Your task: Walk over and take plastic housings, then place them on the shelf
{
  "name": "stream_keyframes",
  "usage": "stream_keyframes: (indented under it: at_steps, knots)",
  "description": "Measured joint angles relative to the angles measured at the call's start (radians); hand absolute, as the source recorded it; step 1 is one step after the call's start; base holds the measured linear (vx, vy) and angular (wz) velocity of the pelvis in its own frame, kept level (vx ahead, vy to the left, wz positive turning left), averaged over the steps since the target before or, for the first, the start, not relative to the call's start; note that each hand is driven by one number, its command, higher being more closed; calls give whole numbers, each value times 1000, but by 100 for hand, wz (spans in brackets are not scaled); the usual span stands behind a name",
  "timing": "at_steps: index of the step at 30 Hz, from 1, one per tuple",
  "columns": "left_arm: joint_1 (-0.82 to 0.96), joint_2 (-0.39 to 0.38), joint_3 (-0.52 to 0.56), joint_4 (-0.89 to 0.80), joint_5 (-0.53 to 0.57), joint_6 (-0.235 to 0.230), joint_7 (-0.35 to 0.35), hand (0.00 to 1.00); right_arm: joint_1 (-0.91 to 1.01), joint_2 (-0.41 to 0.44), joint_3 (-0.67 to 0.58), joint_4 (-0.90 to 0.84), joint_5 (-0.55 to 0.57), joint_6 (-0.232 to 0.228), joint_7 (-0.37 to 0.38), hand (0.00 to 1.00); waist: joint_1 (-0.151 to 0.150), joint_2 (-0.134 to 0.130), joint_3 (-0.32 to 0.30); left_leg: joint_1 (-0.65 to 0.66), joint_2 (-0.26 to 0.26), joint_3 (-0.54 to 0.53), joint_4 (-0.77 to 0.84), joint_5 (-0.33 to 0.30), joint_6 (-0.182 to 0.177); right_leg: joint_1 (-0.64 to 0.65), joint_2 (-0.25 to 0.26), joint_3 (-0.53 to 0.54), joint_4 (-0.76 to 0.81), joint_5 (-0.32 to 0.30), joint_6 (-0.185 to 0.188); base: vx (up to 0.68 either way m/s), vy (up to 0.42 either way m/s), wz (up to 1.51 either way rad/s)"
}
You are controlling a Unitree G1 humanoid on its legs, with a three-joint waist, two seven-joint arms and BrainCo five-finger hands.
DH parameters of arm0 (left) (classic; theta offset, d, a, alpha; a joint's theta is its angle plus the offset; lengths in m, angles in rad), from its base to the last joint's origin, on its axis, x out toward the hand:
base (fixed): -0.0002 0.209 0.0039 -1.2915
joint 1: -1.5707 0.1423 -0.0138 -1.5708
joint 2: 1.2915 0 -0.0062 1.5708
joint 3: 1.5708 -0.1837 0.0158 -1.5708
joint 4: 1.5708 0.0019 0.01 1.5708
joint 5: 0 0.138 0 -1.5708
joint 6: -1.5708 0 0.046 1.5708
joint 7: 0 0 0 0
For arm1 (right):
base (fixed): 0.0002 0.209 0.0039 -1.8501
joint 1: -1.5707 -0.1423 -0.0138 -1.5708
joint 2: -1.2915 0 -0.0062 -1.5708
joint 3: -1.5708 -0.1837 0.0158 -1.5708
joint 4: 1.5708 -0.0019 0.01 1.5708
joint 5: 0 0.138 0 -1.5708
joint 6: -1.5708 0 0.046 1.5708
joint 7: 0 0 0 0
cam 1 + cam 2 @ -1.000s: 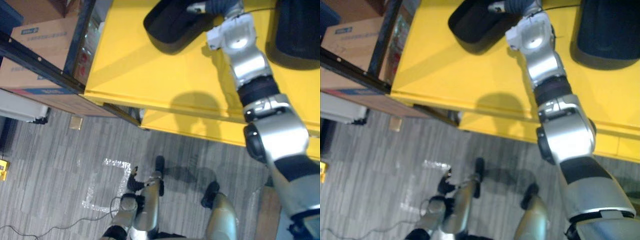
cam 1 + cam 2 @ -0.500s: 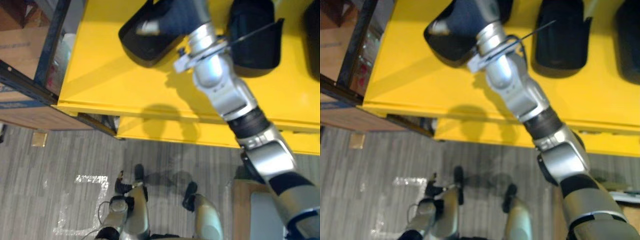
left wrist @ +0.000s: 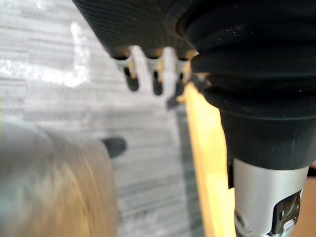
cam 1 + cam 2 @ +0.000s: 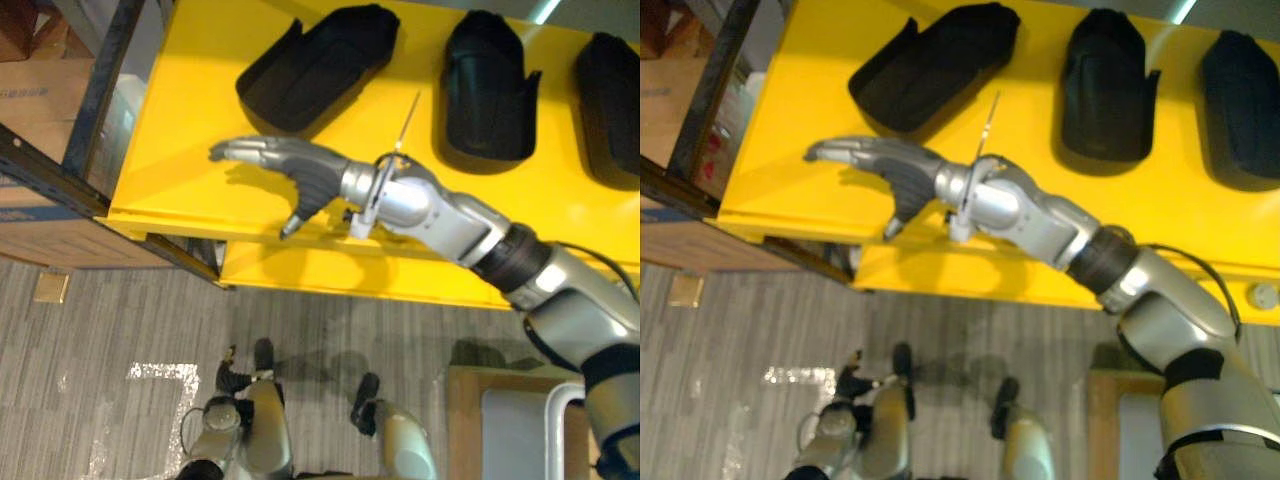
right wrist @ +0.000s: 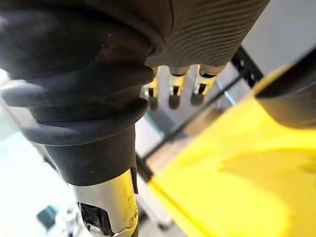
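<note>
Three black plastic housings lie on a yellow table [image 4: 200,110]: the left housing [image 4: 320,62], the middle housing [image 4: 490,85] and the right housing [image 4: 612,95]. My right hand [image 4: 285,165] reaches across the table's front left part, just in front of the left housing, flat and open, holding nothing. Its straight fingers [image 5: 170,94] hover above the yellow surface in the right wrist view, with a dark housing [image 5: 296,89] beside them. My left hand [image 4: 234,372] hangs low over the floor, its fingers [image 3: 143,79] relaxed and empty.
A dark metal rack upright [image 4: 100,90] stands at the table's left end, with cardboard boxes [image 4: 40,85] behind it. A brown and grey box-like thing [image 4: 510,420] sits at the lower right. Grey plank floor [image 4: 110,320] lies in front of the table.
The camera has shifted, bringing more housings into view. My right hand has drawn back from the left housing toward the table's front edge and now lies flat over bare yellow surface.
</note>
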Motion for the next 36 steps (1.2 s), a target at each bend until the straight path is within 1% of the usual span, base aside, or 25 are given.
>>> stream_keyframes:
  at_steps: [4, 7, 9, 12, 13, 14, 17, 21, 23, 25, 27, 33, 36]
  knots:
    - [0, 1, 24, 4, 8, -1, -1, 0, 0, -33, 9, 0, -2, 1, 20, 0, 0, 0, 0, -8, 6, 1, 4, -2, -2, -8, 6, 3, 1, 0, -1, 1, 0, -1]
    - [0, 11, 28, 12, 8, -1, 0, 0, 10, -50, 7, 0, -57, 2, 12, 0, 0, 0, 0, -15, 11, 2, 13, -5, -4, -17, 11, 7, 5, 0, -1, 8, 3, -5]
    - [0, 20, 29, 22, 8, 1, 1, 0, 47, -52, -27, 0, -123, 2, -25, 0, 1, 0, 0, -15, 13, 7, 28, -14, -4, -17, 11, 15, 8, 0, -1, 12, 22, -8]
    - [0, 22, 33, 38, 8, 11, 4, 0, 95, -52, -94, 0, -185, 4, -70, 0, 1, 0, 0, -15, 14, 13, 37, -20, -3, -18, 10, 21, 11, 0, -1, -2, 25, -7]
    - [0, 24, 35, 43, 8, 12, 7, 0, 113, -51, -129, 0, -227, 5, -107, 0, 1, 0, 0, -15, 14, 15, 38, -20, -3, -22, 10, 24, 14, 0, -1, -12, 23, -5]
    - [2, 25, 35, 46, 8, 16, 8, 0, 121, -51, -146, 0, -242, 6, -123, 0, 2, 0, 0, -16, 15, 16, 39, -20, -3, -24, 10, 26, 17, 0, -1, -15, 18, -8]
    - [15, 27, 38, 59, 8, 31, 11, 0, 151, -46, -221, 0, -318, 7, -206, 0, 4, 0, 0, -22, 17, 22, 48, -22, -2, -34, 10, 34, 24, 0, -1, -6, 17, -6]
    - [23, 28, 37, 59, 8, 31, 16, 0, 168, -45, -262, -5, -349, 6, -261, 0, 2, 0, 0, -30, 18, 21, 70, -33, 0, -35, 9, 37, 30, 0, -1, -2, 8, 0]
    - [25, 27, 37, 59, 8, 31, 17, 0, 187, -45, -292, -57, -354, 3, -290, 0, 4, 0, 0, -30, 16, 20, 71, -33, 1, -35, 7, 36, 32, 0, -1, -3, 16, 1]
    - [29, 27, 37, 59, 8, 31, 17, 0, 193, -44, -294, -99, -354, -5, -312, 0, 4, 0, 0, -30, 16, 20, 72, -33, 1, -35, 6, 36, 32, 0, -1, 0, 0, 0]
    - [31, 28, 37, 59, 8, 31, 18, 0, 197, -44, -294, -117, -354, -15, -323, 0, 4, 0, 0, -31, 16, 19, 72, -33, 1, -35, 6, 36, 34, -1, -1, 0, 0, 0]
    - [34, 28, 37, 58, 8, 29, 21, 0, 195, -43, -292, -117, -353, -15, -326, 0, 6, 0, 0, -47, 17, 14, 94, -41, 2, -42, 5, 35, 40, -1, -2, 0, 0, 0]
    - [34, 28, 38, 57, 6, 27, 22, 0, 159, -43, -252, -88, -352, -16, -314, 0, 8, 0, 0, -72, 17, 7, 111, -44, 3, -63, 4, 33, 54, -1, -2, -10, 16, 2]
